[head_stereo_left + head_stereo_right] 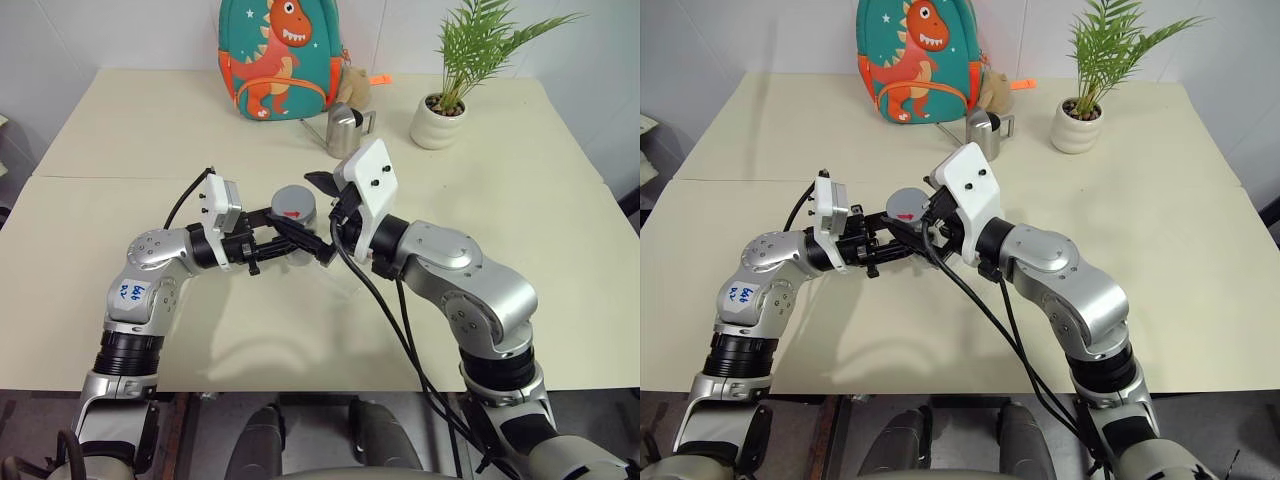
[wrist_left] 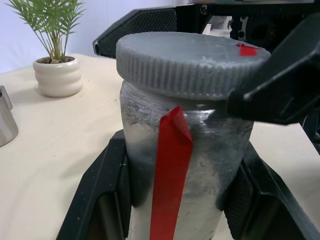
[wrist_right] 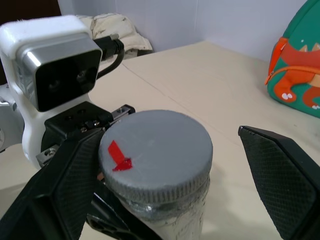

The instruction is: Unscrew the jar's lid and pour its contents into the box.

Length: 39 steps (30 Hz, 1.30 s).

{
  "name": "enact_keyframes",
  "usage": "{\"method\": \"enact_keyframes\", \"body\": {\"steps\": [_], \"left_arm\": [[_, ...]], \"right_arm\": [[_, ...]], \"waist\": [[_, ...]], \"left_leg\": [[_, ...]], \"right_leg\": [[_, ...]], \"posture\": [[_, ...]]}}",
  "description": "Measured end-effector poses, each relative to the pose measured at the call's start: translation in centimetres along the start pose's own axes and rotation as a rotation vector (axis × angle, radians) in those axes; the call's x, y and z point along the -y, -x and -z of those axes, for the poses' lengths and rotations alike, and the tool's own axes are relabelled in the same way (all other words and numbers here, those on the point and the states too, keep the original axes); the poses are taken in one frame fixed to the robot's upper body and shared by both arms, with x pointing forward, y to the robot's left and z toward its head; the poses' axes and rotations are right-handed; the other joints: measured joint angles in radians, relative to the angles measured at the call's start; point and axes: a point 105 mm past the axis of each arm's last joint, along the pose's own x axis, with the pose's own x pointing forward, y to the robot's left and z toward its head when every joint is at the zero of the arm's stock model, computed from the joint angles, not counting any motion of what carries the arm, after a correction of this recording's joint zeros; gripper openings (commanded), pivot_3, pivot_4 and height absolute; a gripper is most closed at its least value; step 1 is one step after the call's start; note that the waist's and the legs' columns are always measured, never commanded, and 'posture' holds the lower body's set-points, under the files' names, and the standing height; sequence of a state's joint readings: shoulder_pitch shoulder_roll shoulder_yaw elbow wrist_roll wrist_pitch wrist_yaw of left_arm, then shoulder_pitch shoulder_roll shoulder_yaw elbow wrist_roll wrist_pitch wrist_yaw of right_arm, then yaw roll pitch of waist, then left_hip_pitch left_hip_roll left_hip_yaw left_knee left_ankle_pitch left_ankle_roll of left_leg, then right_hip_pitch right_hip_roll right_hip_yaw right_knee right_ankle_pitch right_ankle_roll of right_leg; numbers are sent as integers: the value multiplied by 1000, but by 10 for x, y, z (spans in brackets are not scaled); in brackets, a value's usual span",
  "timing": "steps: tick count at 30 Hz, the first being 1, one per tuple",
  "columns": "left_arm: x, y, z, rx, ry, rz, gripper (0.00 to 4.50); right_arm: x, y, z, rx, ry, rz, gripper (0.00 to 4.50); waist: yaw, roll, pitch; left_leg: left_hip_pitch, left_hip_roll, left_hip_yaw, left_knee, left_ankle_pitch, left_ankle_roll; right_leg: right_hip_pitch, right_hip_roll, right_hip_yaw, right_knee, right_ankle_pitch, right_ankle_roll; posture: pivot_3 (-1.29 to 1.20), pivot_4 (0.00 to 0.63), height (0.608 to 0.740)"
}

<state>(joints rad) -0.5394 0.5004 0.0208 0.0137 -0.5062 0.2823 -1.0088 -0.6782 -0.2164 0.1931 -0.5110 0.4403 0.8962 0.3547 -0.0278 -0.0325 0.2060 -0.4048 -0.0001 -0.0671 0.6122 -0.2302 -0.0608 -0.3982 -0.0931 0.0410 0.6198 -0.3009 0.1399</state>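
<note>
My left gripper [image 1: 300, 243] is shut on the jar [image 2: 185, 150], a translucent grey-white cylinder with a red strip down its side, and holds it upright a little above the table. The grey lid [image 3: 155, 150], marked with a red arrow, sits on the jar's mouth. My right gripper [image 3: 170, 140] is open, with one finger on each side of the lid: one finger [image 3: 60, 195] is close against the rim, the other [image 3: 285, 175] stands clear of it. The contents are hidden inside the jar. The clear box is mostly hidden by the grippers.
At the back of the cream table [image 1: 520, 230] stand a green dinosaur backpack [image 1: 280, 55], a shiny steel spouted can [image 1: 345, 130] and a white pot with a palm plant [image 1: 437, 120]. Open tabletop lies to both sides of the arms.
</note>
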Motion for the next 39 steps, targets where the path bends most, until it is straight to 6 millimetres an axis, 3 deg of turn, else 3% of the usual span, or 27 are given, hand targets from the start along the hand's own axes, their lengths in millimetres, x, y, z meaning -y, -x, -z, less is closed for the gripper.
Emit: {"method": "enact_keyframes", "body": {"steps": [2,5,9,19,31,39], "left_arm": [[0,0,0,0,-1,2,1894],[1,0,0,1,-1,5,1894],[1,-1,0,1,0,5,1894],[5,-4,-2,10,8,45,1894],[30,-5,-23,23,18,357,1894],[32,-5,-26,14,9,425,1894]], "right_arm": [[0,0,0,2,0,0,4500],[-1,0,0,2,-1,-6,3926],[-7,-1,1,-3,-5,-41,2615],[-7,6,-2,5,-13,-114,2576],[-21,33,-19,15,-10,-442,2576],[-20,36,-21,27,-5,-511,2576]], "waist": [[0,0,0],[0,0,0],[0,0,0],[0,0,0],[0,0,0],[0,0,0]], "left_leg": [[0,0,0,0,0,0],[0,0,0,0,0,0],[0,0,0,0,0,0],[0,0,0,0,0,0],[0,0,0,0,0,0],[0,0,0,0,0,0]], "right_leg": [[0,0,0,0,0,0],[0,0,0,0,0,0],[0,0,0,0,0,0],[0,0,0,-1,0,0],[0,0,0,-1,0,0],[0,0,0,-1,0,0]], "posture": [[0,150,740],[0,150,740],[0,150,740],[0,150,740],[0,150,740],[0,150,740]]}}
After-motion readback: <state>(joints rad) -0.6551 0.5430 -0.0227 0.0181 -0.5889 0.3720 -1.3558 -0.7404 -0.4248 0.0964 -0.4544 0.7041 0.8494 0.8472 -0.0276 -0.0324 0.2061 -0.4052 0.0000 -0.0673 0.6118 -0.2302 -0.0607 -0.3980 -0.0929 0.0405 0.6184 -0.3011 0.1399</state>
